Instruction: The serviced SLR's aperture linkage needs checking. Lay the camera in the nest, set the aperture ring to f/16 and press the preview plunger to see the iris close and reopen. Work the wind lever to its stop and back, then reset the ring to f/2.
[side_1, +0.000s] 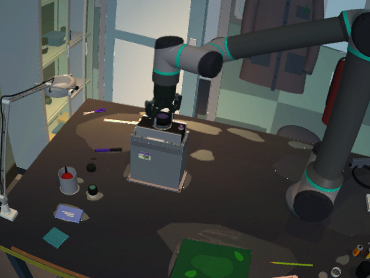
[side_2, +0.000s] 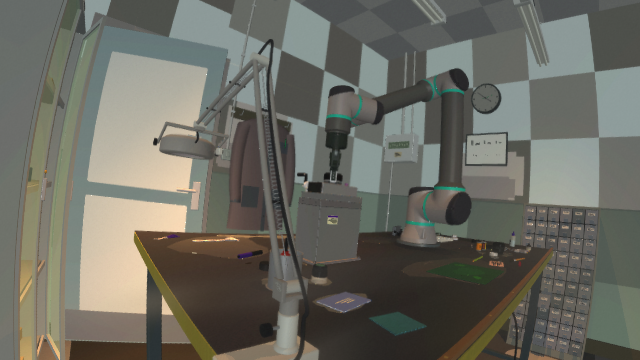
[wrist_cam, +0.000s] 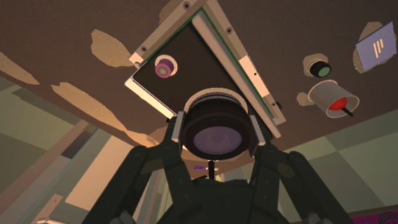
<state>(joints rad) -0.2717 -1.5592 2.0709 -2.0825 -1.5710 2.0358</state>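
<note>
The black SLR camera (wrist_cam: 191, 75) lies face up in the nest on top of the grey pedestal (side_1: 159, 157), its lens pointing straight up. My gripper (wrist_cam: 217, 129) comes down from above with one finger pad on each side of the ribbed aperture ring (wrist_cam: 216, 109) of the lens (side_1: 162, 119), gripping it. A purple preview plunger (wrist_cam: 163, 67) stands on the camera's face toward one corner. The wind lever is hidden from me. In the second side camera the gripper (side_2: 333, 175) stands upright over the pedestal top.
A desk lamp (side_2: 186, 145) on a jointed arm stands at the table's near left corner. On the table left of the pedestal are a cup with a red tool (side_1: 68, 180), a small round cap (side_1: 93, 190) and a purple pen (side_1: 108, 149). A green mat (side_1: 212, 260) lies at the front.
</note>
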